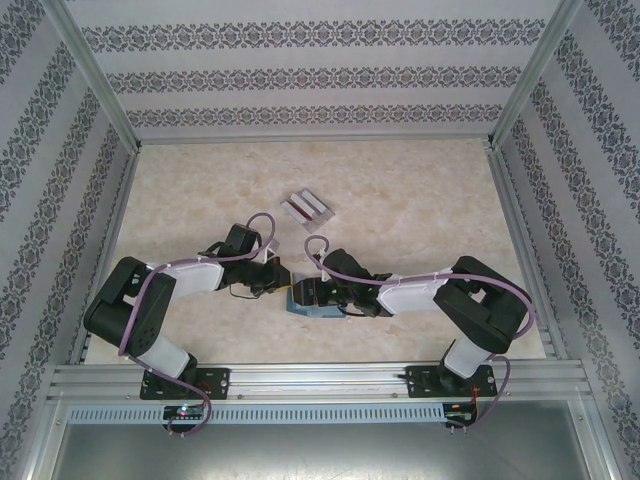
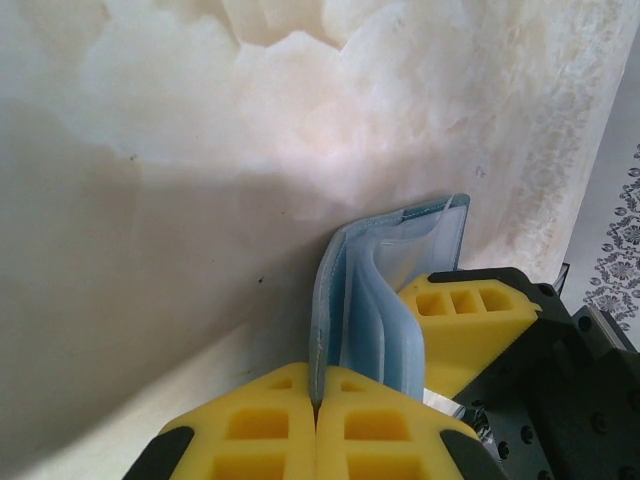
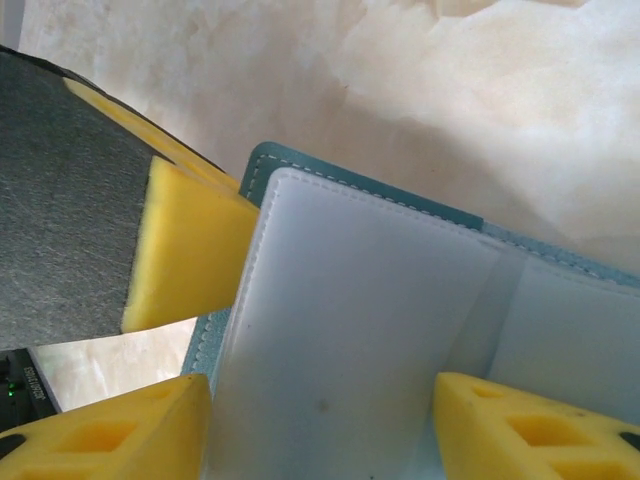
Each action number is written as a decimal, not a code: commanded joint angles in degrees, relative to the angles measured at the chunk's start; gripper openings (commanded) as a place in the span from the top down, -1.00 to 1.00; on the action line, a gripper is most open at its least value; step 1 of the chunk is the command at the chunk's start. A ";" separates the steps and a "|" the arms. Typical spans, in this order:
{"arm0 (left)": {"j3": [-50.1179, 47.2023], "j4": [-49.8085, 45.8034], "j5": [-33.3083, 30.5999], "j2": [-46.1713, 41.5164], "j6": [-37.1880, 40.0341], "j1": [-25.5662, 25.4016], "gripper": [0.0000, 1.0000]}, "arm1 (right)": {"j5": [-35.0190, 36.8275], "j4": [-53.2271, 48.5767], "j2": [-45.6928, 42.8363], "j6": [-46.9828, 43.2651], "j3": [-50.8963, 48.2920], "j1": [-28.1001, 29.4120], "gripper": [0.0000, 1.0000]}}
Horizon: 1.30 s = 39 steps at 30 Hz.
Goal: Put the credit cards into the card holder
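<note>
On your left, the left gripper [image 2: 316, 425] is pressed together on 1 teal edge of the card holder [image 2: 380, 300], holding that flap up off the table [image 1: 420, 190]. The card holder sits near the front of the table, midway between the 2 arms, folded partly open with its pale pockets showing. Behind it, well apart, the credit cards [image 1: 307, 208] lie flat in a small cluster. On your right, the right gripper [image 3: 320, 440] stands spread across the pale pocket panel; whether its pads press it, you cannot tell. Judge the holder as light, soft and floppy — it will likely sag unless pinned at its stitched edges. The cards look thin, stiff and slick — take 1 by its long edges.
</note>
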 commanded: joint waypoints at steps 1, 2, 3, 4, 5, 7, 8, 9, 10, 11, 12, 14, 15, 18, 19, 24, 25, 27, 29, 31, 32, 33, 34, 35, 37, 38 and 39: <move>0.98 0.83 -0.09 0.53 0.22 0.04 1.00 | 1.69 -0.82 -0.09 0.22 -1.31 0.37 -0.09; 1.12 0.68 -0.18 0.54 0.28 -0.01 1.00 | 1.66 -0.86 -0.16 0.11 -1.39 0.27 0.02; 1.05 0.63 -0.24 0.42 0.01 0.06 1.00 | 1.65 -0.91 -0.34 0.17 -1.40 0.28 0.13; 0.83 1.04 -0.30 0.23 -0.33 0.04 1.00 | 1.66 -0.84 -0.47 0.32 -1.48 0.35 0.19; 0.59 1.54 -0.35 0.00 -0.54 -0.01 1.00 | 1.59 -0.66 -0.50 0.35 -1.57 0.44 0.22; 0.36 1.71 -0.61 -0.57 -0.62 0.02 1.00 | 1.77 -0.84 -0.46 0.26 -1.67 0.51 0.31; 0.49 1.20 -0.87 -0.86 -0.49 0.05 0.91 | 2.11 -1.12 -0.53 0.28 -1.75 0.40 0.27; 0.76 0.15 -1.24 -1.27 -0.14 0.04 0.82 | 2.33 -1.42 -0.78 0.30 -1.80 0.35 0.29; 0.86 -0.37 -1.60 -1.78 0.02 0.00 0.79 | 2.47 -1.34 -0.91 0.50 -1.92 0.27 0.32; 0.78 -0.40 -1.78 -2.30 -0.04 0.06 0.76 | 2.25 -1.00 -0.92 0.73 -2.16 0.28 0.36; 0.44 -0.07 -1.87 -2.83 -0.27 0.01 0.75 | 2.22 -0.53 -0.98 0.79 -2.36 0.37 0.37; 0.12 0.31 -1.87 -3.68 -0.29 0.06 0.67 | 2.51 -0.69 -1.01 0.66 -2.46 0.28 0.40; 0.18 0.22 -1.38 -3.83 0.00 0.09 0.53 | 2.67 -0.88 -1.08 0.61 -2.46 0.20 0.41; 0.60 -0.81 -1.06 -4.45 0.29 0.06 0.18 | 2.61 -0.38 -1.27 1.13 -2.93 0.22 0.41; 0.39 -0.72 -1.34 -4.86 0.23 0.06 0.06 | 2.69 -0.29 -1.35 1.05 -3.03 0.27 0.41; 0.54 -1.08 -1.61 -5.12 0.97 -0.04 0.00 | 2.99 0.88 -2.57 0.60 -3.88 0.36 0.38; 0.58 -1.28 -2.00 -4.68 1.14 -0.11 0.15 | 2.85 1.83 -2.89 0.46 -4.34 0.48 0.37; 1.19 -3.24 -3.67 -3.39 1.87 -0.11 0.46 | 3.38 1.68 -3.45 0.03 -4.57 0.55 0.35; 1.84 -5.28 -4.63 -2.17 2.51 -0.04 0.69 | 3.86 0.49 -3.80 -0.46 -4.10 0.50 0.34; 1.12 -3.37 -3.62 -1.61 1.87 -0.05 0.80 | 3.34 -0.44 -3.66 -0.68 -3.33 0.50 0.34; 0.70 -2.37 -3.20 -1.56 1.48 -0.07 0.80 | 2.82 -0.78 -3.34 -1.07 -2.76 0.54 0.34; 0.61 -1.73 -2.96 -1.51 1.41 -0.04 0.80 | 2.56 -1.39 -2.99 -1.47 -2.19 0.58 0.34; 0.88 -1.98 -2.82 -1.57 1.58 -0.06 0.79 | 2.75 -1.85 -2.77 -1.69 -1.70 0.72 0.34; 1.14 -2.42 -2.51 -1.58 1.84 -0.08 0.76 | 2.92 -2.03 -2.64 -1.68 -1.52 0.81 0.35; 1.33 -2.63 -1.80 -1.82 1.91 -0.05 0.44 | 3.05 -1.88 -2.60 -1.26 -1.49 0.81 0.35; 1.17 -2.31 -1.42 -1.89 1.86 -0.11 0.29 | 3.01 -1.67 -2.52 -1.28 -1.49 0.80 0.36; 0.92 -1.69 -0.93 -1.98 1.81 -0.11 0.10 | 2.86 -1.52 -2.35 -1.25 -1.41 0.79 0.36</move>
